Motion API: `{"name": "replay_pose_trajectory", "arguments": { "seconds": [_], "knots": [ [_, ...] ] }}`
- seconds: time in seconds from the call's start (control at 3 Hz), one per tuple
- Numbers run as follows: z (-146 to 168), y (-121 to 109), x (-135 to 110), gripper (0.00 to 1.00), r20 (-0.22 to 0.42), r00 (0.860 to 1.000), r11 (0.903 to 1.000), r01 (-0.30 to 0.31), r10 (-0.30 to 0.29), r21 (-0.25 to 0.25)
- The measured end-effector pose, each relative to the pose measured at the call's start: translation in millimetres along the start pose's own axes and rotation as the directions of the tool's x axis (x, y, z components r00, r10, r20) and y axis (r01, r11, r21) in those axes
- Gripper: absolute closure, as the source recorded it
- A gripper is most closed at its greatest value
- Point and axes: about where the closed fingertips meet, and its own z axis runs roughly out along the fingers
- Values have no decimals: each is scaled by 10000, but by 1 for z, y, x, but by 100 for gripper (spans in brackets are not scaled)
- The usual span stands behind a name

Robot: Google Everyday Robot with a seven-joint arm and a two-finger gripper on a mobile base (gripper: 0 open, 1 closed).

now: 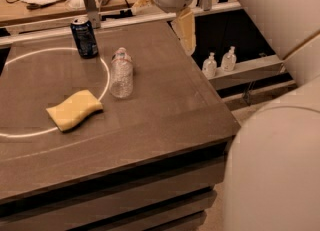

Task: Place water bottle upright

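One water bottle (121, 72), seemingly lying, left of raised pincer (186, 39); pincer is open. Grasp mid-body, tip cap upward.

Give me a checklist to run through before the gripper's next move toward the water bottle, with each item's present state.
1. Water bottle in plain view: ok. It is on the table, just right of the white circle line.
2. Gripper apart from the bottle: ok. It hangs over the table's far right edge.
3. Bottle's pose known: cannot tell. It may be standing, or lying with its cap pointing away.
4. Soda can apart from the bottle: ok. It stands behind and to the left.
5. Yellow sponge apart from the bottle: ok. It lies nearer the front, to the left.
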Motion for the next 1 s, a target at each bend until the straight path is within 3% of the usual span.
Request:
{"name": "replay_pose_trajectory", "arguments": {
  "seconds": [0.33,0.67,1.0],
  "knots": [
    [30,-17,-3,0,644,9919,9931,1116,-1091,-368],
    [63,-49,-12,0,1304,9576,9651,2613,-2567,-189],
    [94,-74,-33,0,1890,8842,9006,4346,-4272,27]
  ]
}}
